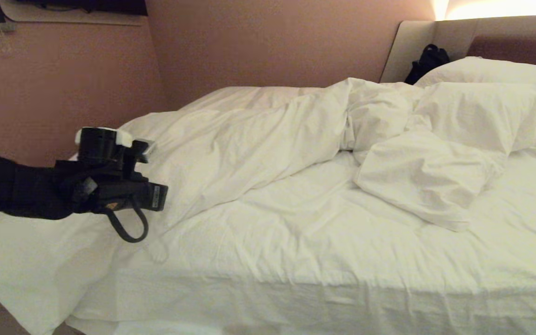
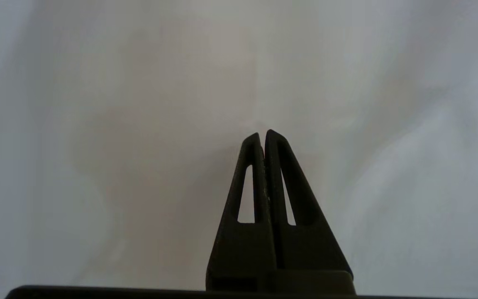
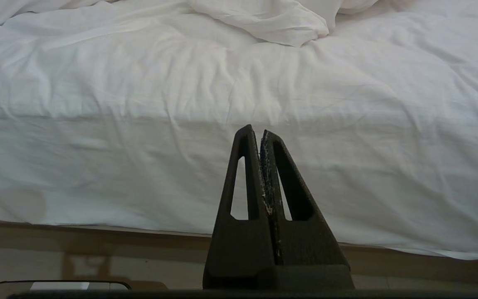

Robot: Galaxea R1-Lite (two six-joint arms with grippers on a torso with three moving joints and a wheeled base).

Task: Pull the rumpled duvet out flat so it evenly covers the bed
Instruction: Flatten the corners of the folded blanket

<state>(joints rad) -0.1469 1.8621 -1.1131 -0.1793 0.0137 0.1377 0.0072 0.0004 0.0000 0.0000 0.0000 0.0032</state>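
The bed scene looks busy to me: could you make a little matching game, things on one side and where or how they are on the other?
Things:
1. duvet
2. black bag
3. left gripper
4. pillow

Places or states:
A. shut, fingertips together, close over white fabric
B. leaning against the headboard
C. bunched in folds across the bed
D. in the corner between wall and headboard

Pairs: 1-C, 2-D, 3-A, 4-B
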